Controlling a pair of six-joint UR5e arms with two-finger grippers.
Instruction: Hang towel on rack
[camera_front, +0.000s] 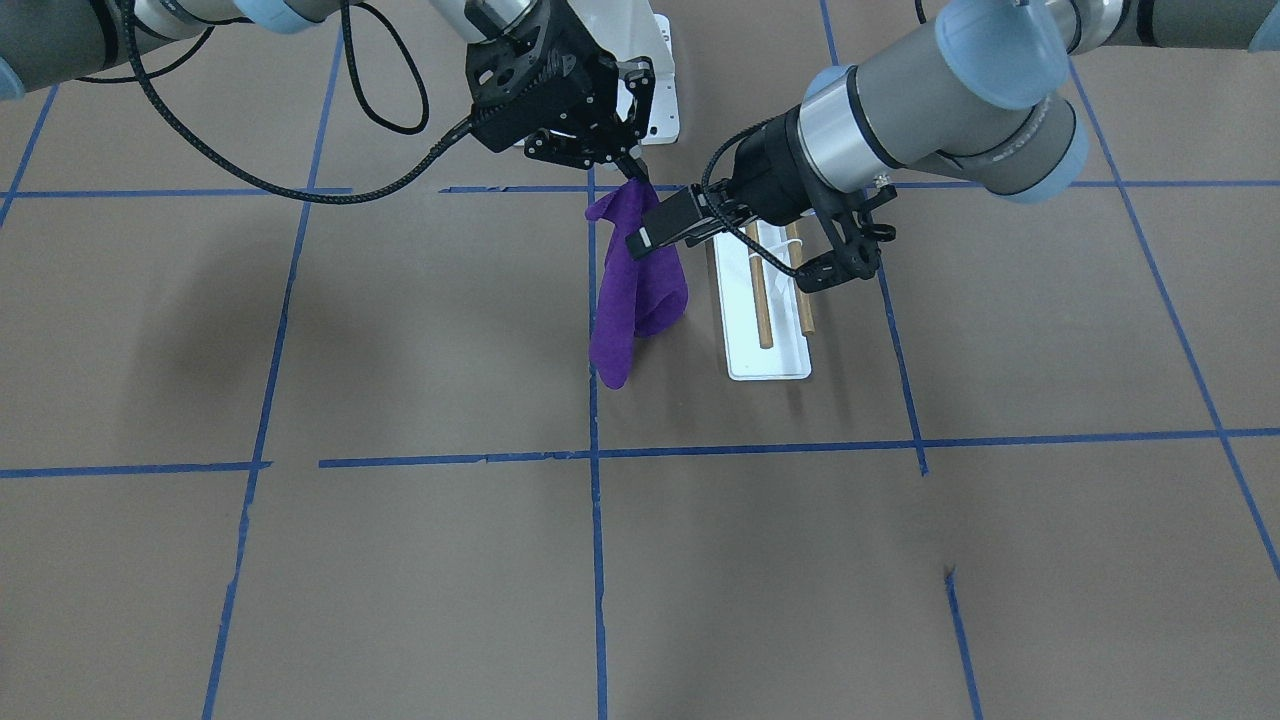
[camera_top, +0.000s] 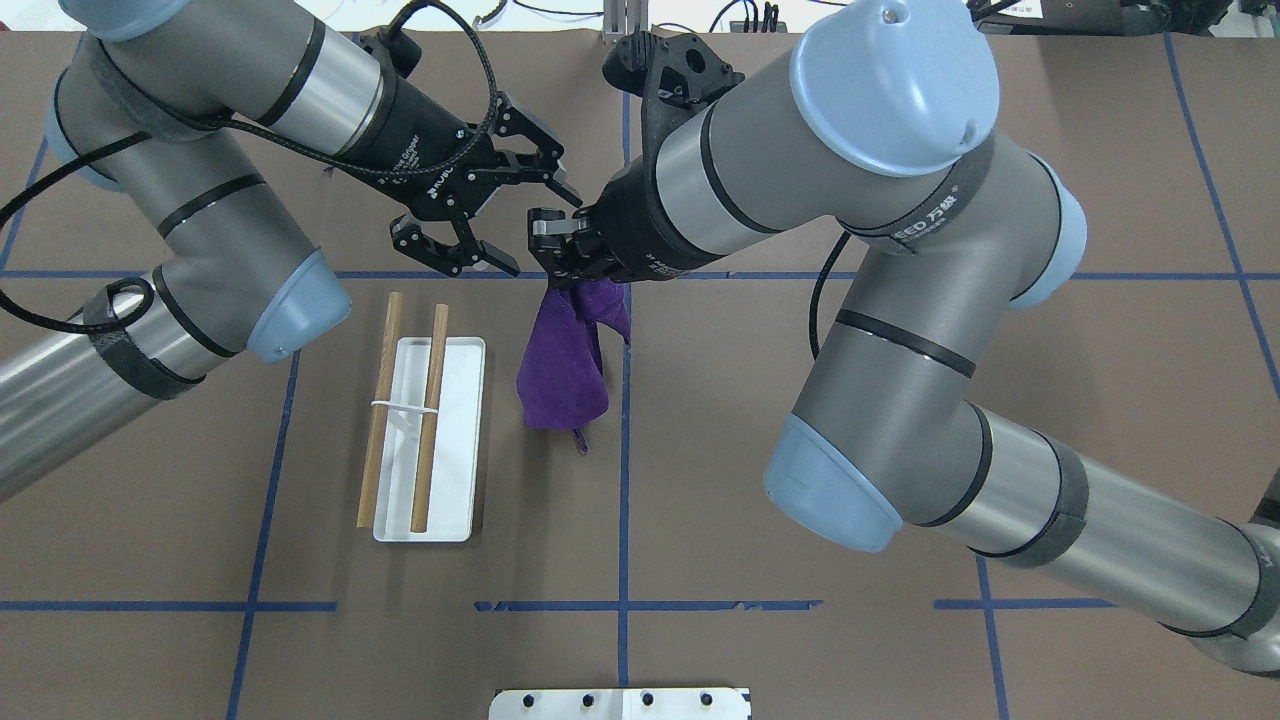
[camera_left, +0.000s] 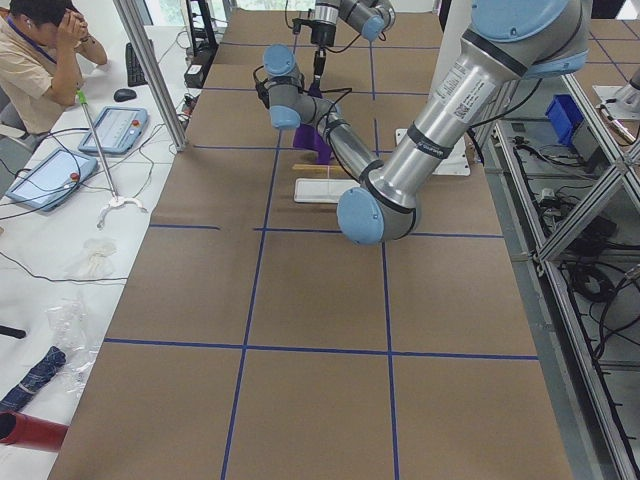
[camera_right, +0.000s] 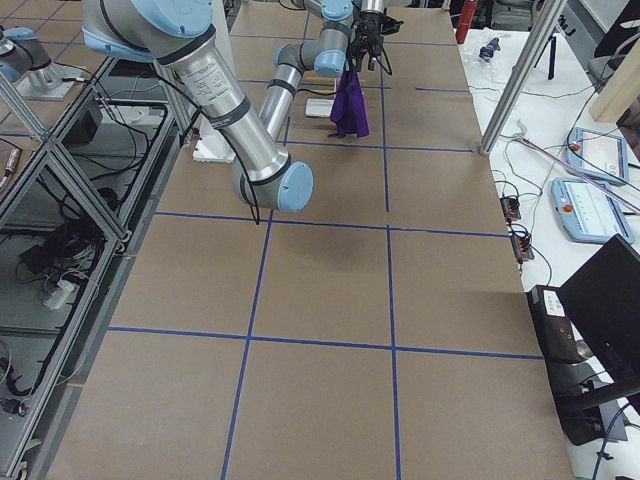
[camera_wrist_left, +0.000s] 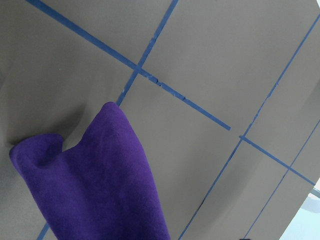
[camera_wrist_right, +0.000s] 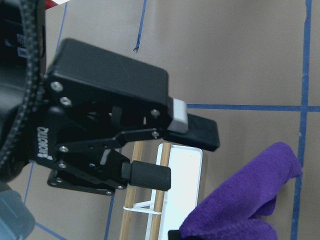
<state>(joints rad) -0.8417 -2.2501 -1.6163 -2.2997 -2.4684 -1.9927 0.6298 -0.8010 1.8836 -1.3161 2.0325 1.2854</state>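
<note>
Towel (camera_front: 625, 300), purple, hangs from my right gripper (camera_front: 632, 170), which pinches its top edge, just beside the rack (camera_top: 460, 400) on the table (camera_top: 700, 480). My left gripper (camera_front: 728, 260) is spread wide and empty, close to the towel.

Towel (camera_front: 625, 300): uniform deep purple. Rack (camera_top: 458, 450): white base and support, with two light-brown wooden rods (camera_top: 431, 400). Table (camera_front: 760, 560): plain matte brown crossed by a grid of blue tape lines (camera_front: 597, 560); arms (camera_top: 900, 400) grey with light-blue joint caps.
</note>
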